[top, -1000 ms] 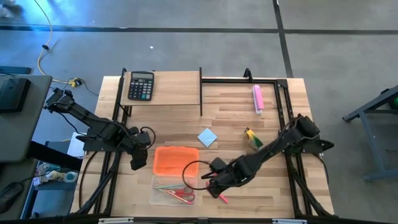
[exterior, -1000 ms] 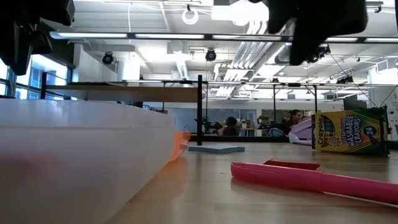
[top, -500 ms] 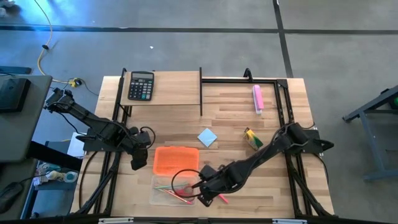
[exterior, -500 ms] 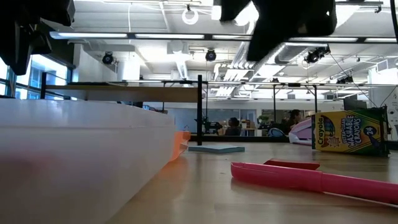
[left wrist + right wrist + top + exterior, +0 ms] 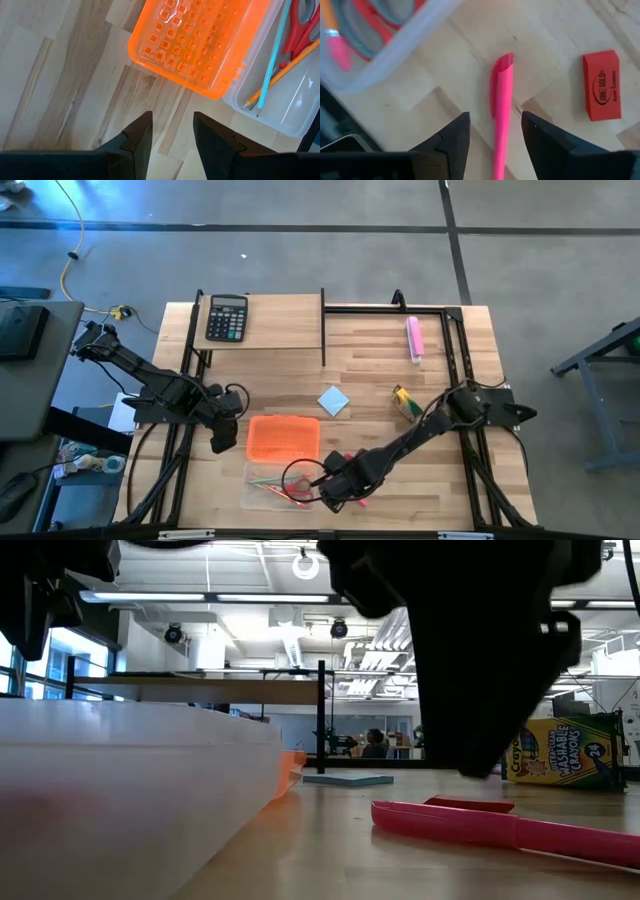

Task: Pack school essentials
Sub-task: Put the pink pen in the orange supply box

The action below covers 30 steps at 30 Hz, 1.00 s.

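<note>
Between the parted fingers of the right gripper (image 5: 492, 131) we see the pink-red pen (image 5: 501, 115) lying flat on the wooden table (image 5: 440, 480); the fingers stand either side of it without closing on it. Just beside the pen lies the small red eraser (image 5: 603, 85), also on the wood. On the other side sits the clear plastic box (image 5: 262, 488), holding the red-handled scissors (image 5: 299, 25) and the thin pencils (image 5: 272, 62). Touching that box is its orange lid (image 5: 283, 437). Further out, the light-blue notepad (image 5: 334, 401) and the yellow-green crayon box (image 5: 406, 404) rest well apart on the table. By the lid's outer edge, the left gripper (image 5: 172, 131) hovers over bare wood, its fingers apart and holding nothing.
</note>
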Each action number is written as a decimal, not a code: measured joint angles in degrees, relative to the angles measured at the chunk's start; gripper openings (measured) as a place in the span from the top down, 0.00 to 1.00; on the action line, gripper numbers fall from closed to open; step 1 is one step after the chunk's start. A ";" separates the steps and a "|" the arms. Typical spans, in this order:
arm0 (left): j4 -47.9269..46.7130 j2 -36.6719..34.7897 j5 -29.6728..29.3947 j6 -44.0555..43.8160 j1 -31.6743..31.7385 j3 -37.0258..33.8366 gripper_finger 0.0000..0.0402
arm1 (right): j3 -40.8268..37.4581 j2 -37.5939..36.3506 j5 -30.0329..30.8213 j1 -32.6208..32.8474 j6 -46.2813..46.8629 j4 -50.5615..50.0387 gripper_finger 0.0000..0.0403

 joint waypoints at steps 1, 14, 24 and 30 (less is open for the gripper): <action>-0.01 -0.02 0.00 0.00 0.00 0.00 0.67 | 0.00 0.43 0.00 0.00 0.25 -0.01 0.58; -0.01 -0.01 -0.07 0.15 0.00 0.00 0.67 | 0.20 3.42 0.53 0.00 2.07 -0.73 0.59; -0.03 0.00 -0.20 0.17 0.00 0.00 0.67 | 0.48 5.16 0.66 0.00 2.80 -4.33 0.72; -0.03 0.01 -0.20 0.17 0.00 0.00 0.67 | 0.45 5.27 0.86 -0.08 5.45 -6.11 0.82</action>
